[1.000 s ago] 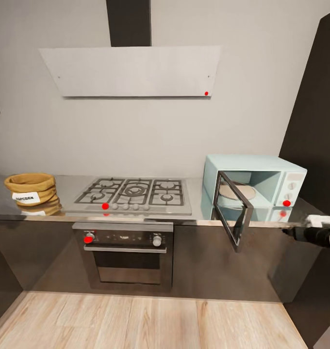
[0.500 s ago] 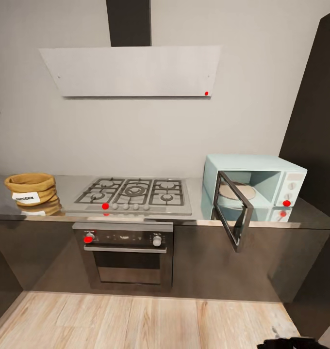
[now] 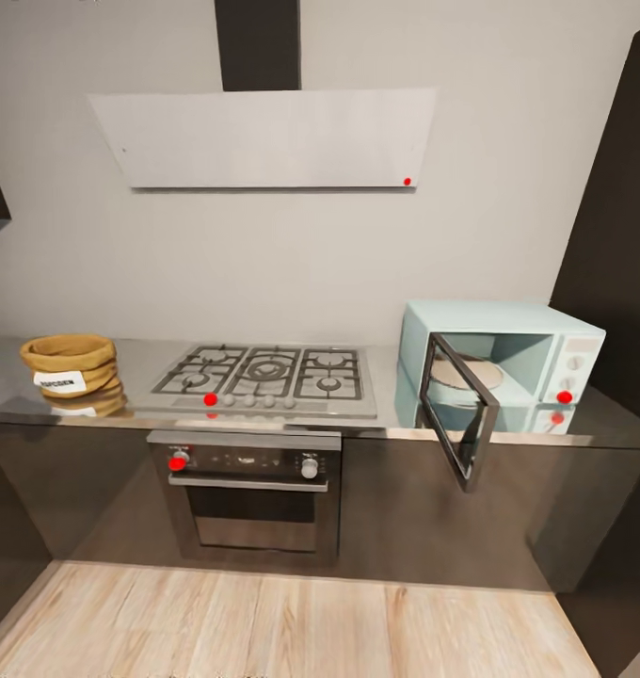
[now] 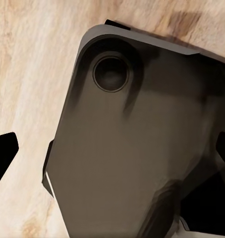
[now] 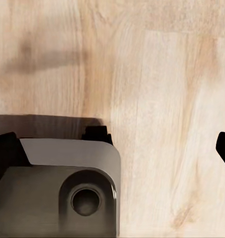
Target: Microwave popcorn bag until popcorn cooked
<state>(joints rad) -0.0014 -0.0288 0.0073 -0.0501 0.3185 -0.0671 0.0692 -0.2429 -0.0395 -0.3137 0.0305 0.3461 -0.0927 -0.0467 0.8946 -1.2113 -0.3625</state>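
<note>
Pale grey kitchen wall fills the upper half of the head view, with a flat white hood mounted on it below a dark chimney. Below runs a steel countertop on dark cabinet fronts, above a light wood floor. A gas hob sits in the middle of the countertop, and an oven with a bar handle is built in directly beneath it. The popcorn bag stands upright at the far left of the countertop, well apart from the hob, its white label facing forward. At the far right stands the mint-blue microwave. Its dark glass door is swung wide open, and a round turntable plate shows inside.

Left wrist view: wood floor lies behind a large dark grey robot base panel with a round recess. The two black fingertips of the left gripper sit at opposite edges of the frame, spread wide with nothing between them.

Right wrist view: wood floor again, with a grey base corner carrying a round recess. The right gripper also has its black fingertips spread apart at opposite edges, holding nothing.
</note>
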